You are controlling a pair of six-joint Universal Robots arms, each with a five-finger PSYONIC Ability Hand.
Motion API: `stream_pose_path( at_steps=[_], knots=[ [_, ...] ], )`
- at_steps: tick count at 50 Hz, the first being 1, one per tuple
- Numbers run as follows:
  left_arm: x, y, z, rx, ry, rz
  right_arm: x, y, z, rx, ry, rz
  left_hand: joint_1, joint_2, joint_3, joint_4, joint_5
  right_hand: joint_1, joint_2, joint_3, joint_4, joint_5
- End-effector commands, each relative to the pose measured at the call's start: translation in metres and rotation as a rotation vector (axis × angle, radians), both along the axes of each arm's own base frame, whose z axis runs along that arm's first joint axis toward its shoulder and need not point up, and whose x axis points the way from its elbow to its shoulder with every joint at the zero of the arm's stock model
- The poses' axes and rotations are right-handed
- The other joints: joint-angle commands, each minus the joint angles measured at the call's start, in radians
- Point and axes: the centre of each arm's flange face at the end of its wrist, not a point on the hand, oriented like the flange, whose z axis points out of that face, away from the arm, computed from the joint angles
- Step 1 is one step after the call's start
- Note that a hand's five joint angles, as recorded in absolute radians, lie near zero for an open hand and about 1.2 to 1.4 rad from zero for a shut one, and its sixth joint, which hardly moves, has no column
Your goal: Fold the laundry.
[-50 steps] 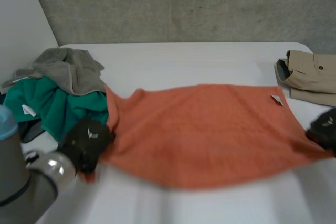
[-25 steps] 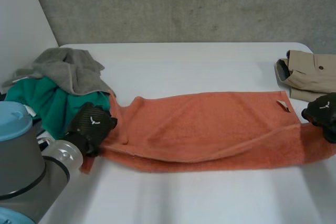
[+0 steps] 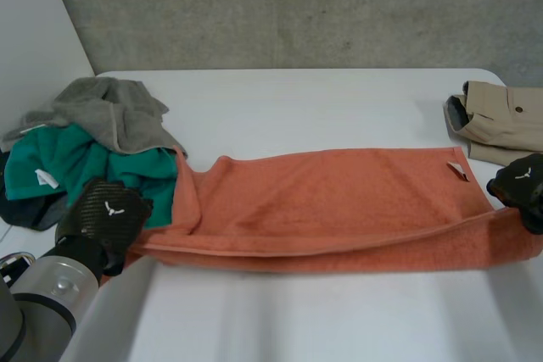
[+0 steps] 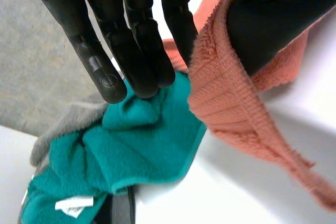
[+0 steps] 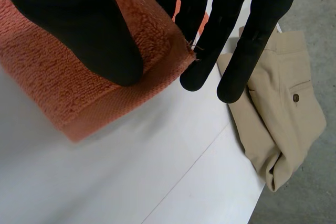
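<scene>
Plain orange terry towel point(image 3: 339, 201), teal-green fleece cloth point(image 3: 76, 167) with white label point(image 3: 47, 179), crumpled grey cloth point(image 3: 110, 112), folded beige trousers point(image 3: 505, 120), white table point(image 3: 297, 95).

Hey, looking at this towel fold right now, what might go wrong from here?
1. The left hand pinches the orange towel with its fingers close by the green towel; a pull might drag that along too.
2. The right hand grips only the towel's very corner, so it may slip out.
3. The beige trousers lie close beside the right hand and might get bumped.
</scene>
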Motion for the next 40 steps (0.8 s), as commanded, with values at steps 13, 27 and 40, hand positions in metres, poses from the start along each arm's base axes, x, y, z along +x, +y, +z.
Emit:
stream_pose_path(
  at_steps=[13, 27, 40],
  knots=[
    [0.002, 0.007, 0.150, -0.431, 0.191, -0.083, -0.023, 0.036, 0.167, -0.344, 0.051, -0.042, 0.243, 0.203, 0.210, 0.200, 0.243, 0.270, 0.221, 0.206, 0.198, 0.228],
    [-0.021, -0.052, 0.071, -0.085, 0.173, -0.106, -0.018, -0.003, 0.119, -0.155, -0.082, -0.010, 0.243, 0.203, 0.210, 0.200, 0.243, 0.270, 0.221, 0.206, 0.198, 0.228],
    [-0.070, -0.193, 0.106, -0.429, 0.247, -0.140, 0.029, -0.093, 0.119, -0.434, -0.072, -0.049, 0.243, 0.203, 0.210, 0.200, 0.243, 0.270, 0.221, 0.206, 0.198, 0.228]
  ],
)
